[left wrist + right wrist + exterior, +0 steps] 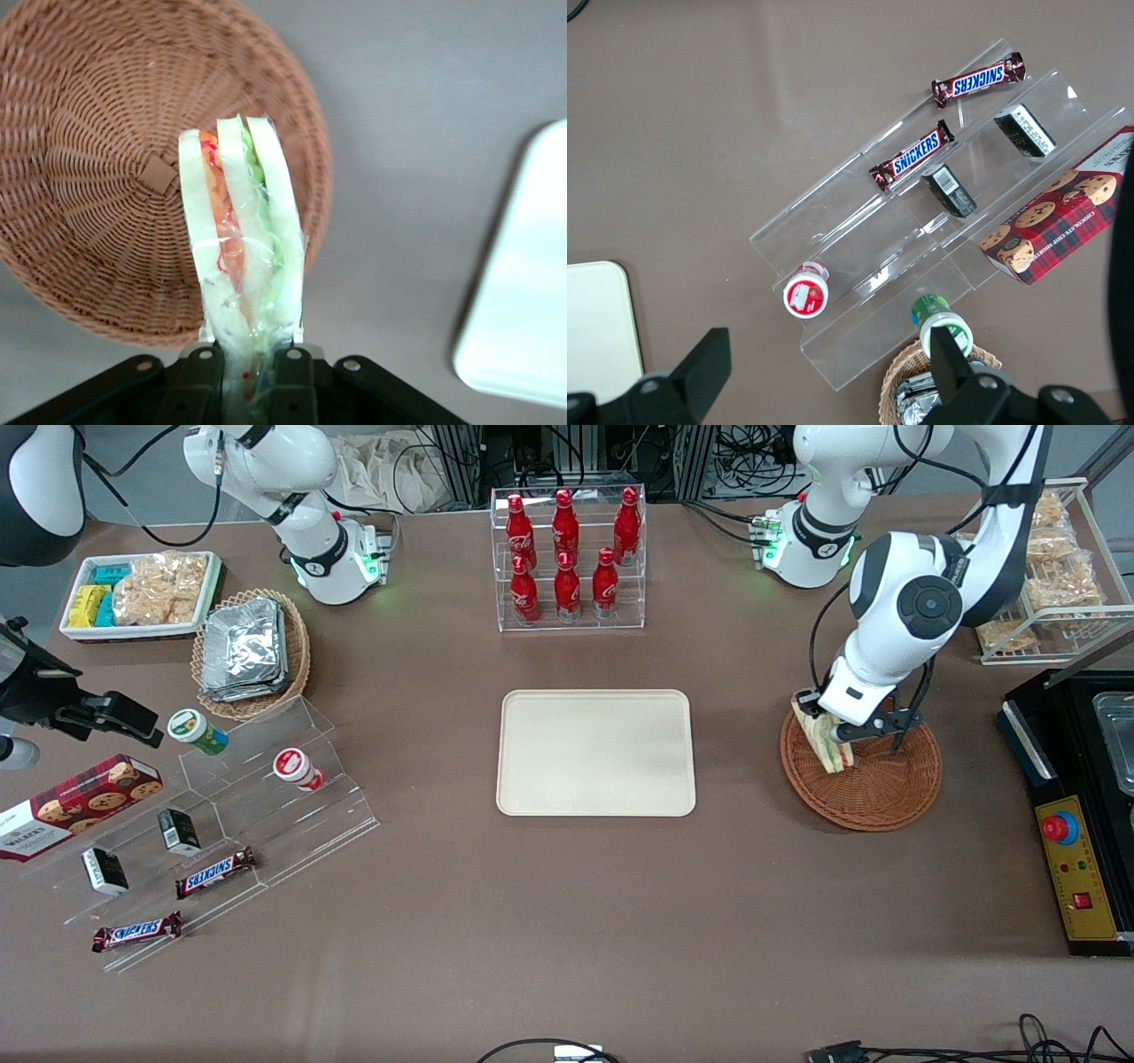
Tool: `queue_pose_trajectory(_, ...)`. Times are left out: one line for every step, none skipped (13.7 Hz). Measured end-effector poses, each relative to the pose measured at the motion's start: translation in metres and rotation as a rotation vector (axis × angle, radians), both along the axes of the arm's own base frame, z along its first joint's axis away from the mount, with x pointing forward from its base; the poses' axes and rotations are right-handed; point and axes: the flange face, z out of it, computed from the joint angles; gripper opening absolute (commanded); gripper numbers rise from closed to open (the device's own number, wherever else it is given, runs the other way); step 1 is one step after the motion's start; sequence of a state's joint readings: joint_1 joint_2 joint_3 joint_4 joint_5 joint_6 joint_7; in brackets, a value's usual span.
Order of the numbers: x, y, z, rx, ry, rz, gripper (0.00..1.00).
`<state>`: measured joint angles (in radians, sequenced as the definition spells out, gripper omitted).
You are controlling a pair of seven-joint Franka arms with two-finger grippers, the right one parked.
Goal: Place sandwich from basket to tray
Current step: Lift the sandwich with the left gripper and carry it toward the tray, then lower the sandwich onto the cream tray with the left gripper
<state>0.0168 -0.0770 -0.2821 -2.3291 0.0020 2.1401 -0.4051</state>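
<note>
Front view showed the gripper [828, 731] of the left arm over the basket [873, 784], at the basket's edge that was nearest to the tray [595, 752]. Its fingers [202, 372] were pinching the sandwich [824, 740] by one end, with 1 finger on each outer bread slice. The sandwich stood on its edge, lifted above the weave, and the left wrist view showed it [244, 257] partly over the rim of the basket [106, 177] and partly over the bare counter [416, 133]. Its 3 pale slices with orange and green filling were seen through the clear wrap. The basket held nothing else. It stood toward the working arm's end of the counter, well apart from the tray, which lay flat in the middle of the counter with no item on it. A rounded corner of the tray [523, 301] also appeared in the left wrist view.
</note>
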Motion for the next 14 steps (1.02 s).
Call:
queue_pose_trajectory(0.006, -0.016, 0.018, 0.001, 0.002, -0.027, 0.00)
queue_pose_trajectory(0.011, -0.033, 0.033, -0.002, -0.001, -0.056, 0.00)
queue_pose_trajectory(0.015, -0.050, 0.043, -0.009, -0.009, -0.084, 0.00)
queue_pose_trajectory(0.018, -0.065, 0.048, -0.018, -0.016, -0.109, 0.00)
queue_pose_trajectory(0.021, -0.079, 0.048, -0.027, -0.017, -0.131, 0.00)
queue_pose_trajectory(0.023, -0.091, 0.046, -0.037, -0.013, -0.152, 0.00)
queue_pose_trajectory(0.026, -0.104, 0.044, -0.048, -0.010, -0.172, 0.00)
queue_pose_trajectory(0.028, -0.116, 0.044, -0.061, -0.009, -0.189, 0.00)
queue_pose_trajectory(0.030, -0.129, 0.045, -0.073, -0.010, -0.201, 0.00)
queue_pose_trajectory(0.030, -0.143, 0.047, -0.086, -0.012, -0.211, 0.00)
queue_pose_trajectory(0.030, -0.157, 0.048, -0.099, -0.013, -0.221, 0.00)
queue_pose_trajectory(0.029, -0.170, 0.048, -0.113, -0.011, -0.233, 0.00)
queue_pose_trajectory(0.027, -0.183, 0.047, -0.125, -0.007, -0.241, 0.00)
queue_pose_trajectory(0.025, -0.195, 0.044, -0.136, -0.002, -0.243, 0.00)
